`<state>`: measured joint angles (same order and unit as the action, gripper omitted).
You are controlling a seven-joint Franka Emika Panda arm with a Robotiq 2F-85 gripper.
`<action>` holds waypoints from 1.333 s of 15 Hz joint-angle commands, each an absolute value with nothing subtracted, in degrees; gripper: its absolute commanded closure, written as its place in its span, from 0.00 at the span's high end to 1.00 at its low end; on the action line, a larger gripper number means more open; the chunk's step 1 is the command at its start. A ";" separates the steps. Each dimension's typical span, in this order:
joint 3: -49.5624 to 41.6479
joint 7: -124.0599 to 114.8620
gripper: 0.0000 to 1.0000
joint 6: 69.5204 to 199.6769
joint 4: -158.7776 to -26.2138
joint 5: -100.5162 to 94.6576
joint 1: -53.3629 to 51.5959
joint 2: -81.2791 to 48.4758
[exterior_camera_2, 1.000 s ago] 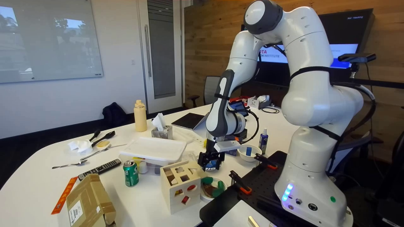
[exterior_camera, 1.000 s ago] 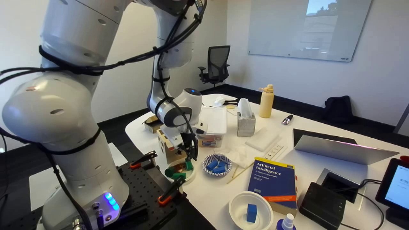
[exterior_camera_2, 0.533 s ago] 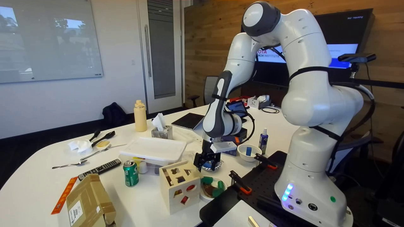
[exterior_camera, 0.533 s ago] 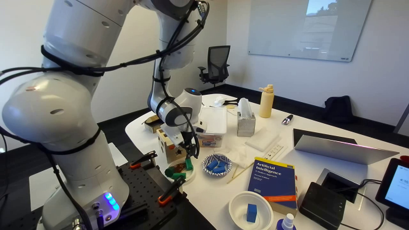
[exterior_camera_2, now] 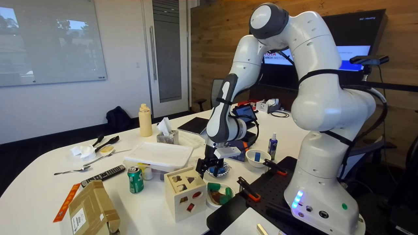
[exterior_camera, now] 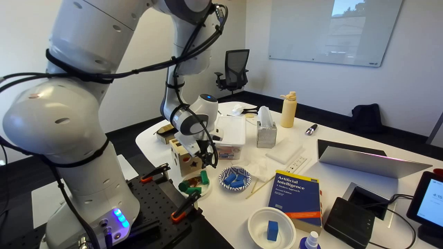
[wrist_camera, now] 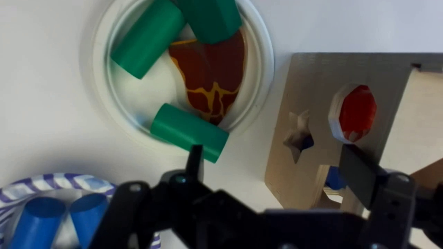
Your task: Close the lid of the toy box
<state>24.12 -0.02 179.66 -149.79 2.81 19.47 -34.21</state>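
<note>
The gripper (wrist_camera: 271,154), fingers wide apart, is partly hiding the toy box (wrist_camera: 322,148), whose lid (wrist_camera: 415,121) the wrist view is cutting off. A book (exterior_camera: 294,199) is showing "Artificial Intelligence".

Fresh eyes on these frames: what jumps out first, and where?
First, the big white arm towering over the table, its open gripper hanging close to the wooden toy box. Next, the vivid green blocks in the white dish beside that box. In an exterior view, the blue textbook near the silver laptop also stands out.
</note>
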 commanded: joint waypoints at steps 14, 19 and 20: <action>25.15 -0.08 1.00 179.04 -151.69 3.95 18.08 -29.57; 24.96 -0.75 1.00 178.06 -151.86 4.30 17.41 -28.42; 25.03 -1.26 1.00 176.98 -151.77 4.67 17.30 -27.50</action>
